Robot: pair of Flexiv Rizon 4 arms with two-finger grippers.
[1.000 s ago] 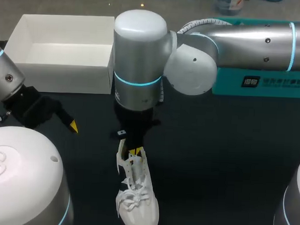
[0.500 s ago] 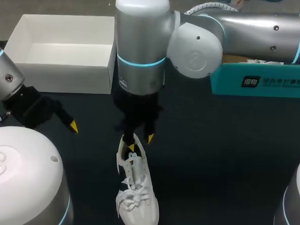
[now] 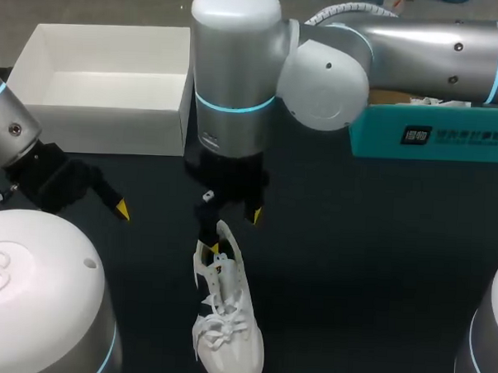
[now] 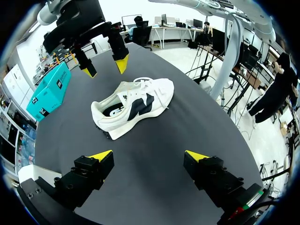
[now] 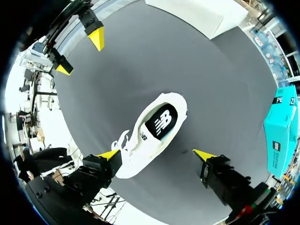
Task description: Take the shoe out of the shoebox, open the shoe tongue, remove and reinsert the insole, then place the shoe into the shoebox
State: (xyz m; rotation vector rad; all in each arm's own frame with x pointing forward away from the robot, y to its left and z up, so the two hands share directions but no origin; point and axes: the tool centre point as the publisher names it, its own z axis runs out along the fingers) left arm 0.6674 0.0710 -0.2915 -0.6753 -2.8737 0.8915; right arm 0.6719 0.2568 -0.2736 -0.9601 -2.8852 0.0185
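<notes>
The right claw (image 5: 157,154) hangs with its two yellow-tipped fingers spread wide and nothing held between them. Directly under it lies the white lace-up sneaker with a dark side panel (image 5: 150,133), resting on its sole on the black tabletop (image 3: 353,265). The dark insole shows through the sneaker's opening. Seen from the left wrist, this claw's tips (image 4: 105,68) are above the sneaker (image 4: 133,105) and clear of it. From overhead they sit over the heel end, with the toe pointing away from the claw towards the robot. The left claw (image 4: 149,155) is also fully spread and empty. The sneaker lies ahead of it, side-on and well apart, with the right claw beyond that. From the right wrist, the left claw (image 5: 79,54) is off to one side of the sneaker, far from it. The open white cardboard shoebox (image 3: 103,126) stands beyond the left claw at the table's far edge. It is beside the right arm, with no shoe in it. The teal rectangular cardboard box (image 3: 433,137) sits on the right claw's other side, under that arm.
</notes>
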